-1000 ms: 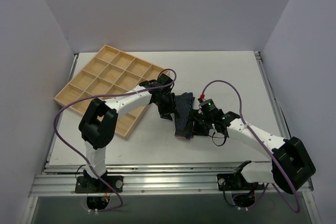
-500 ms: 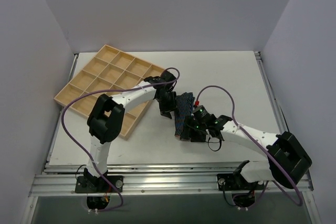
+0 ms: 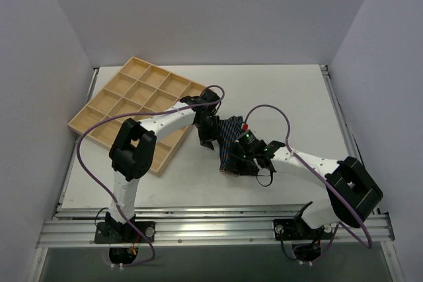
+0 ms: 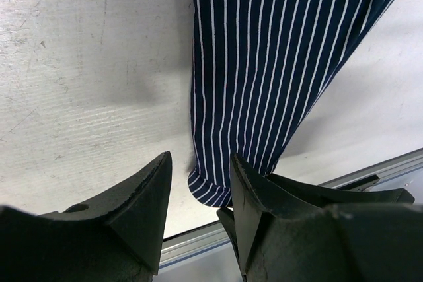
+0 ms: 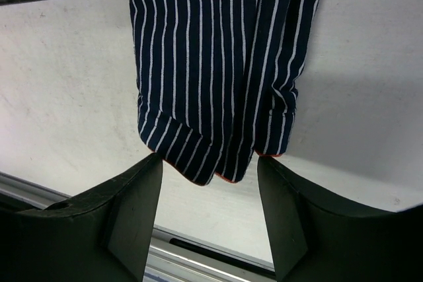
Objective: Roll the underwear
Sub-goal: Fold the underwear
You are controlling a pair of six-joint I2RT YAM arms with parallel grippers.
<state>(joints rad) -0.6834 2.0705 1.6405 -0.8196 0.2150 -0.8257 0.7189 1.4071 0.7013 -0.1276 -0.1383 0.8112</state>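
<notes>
Left fingers (image 4: 151,196) and right fingers (image 5: 135,196) parted, gripping nothing, the left by the left edge of the underwear (image 3: 231,146), the right at its near end, both arms angled inward

No readable text, labels or numbers.

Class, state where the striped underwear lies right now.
Top view: the underwear lies near the middle of the table, between the left gripper and the right gripper, just right of the wooden tray.

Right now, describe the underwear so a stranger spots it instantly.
On the white table, look right of the wooden tray, between the left gripper and right gripper. The underwear is a folded navy strip with thin white stripes, the only cloth there.
</notes>
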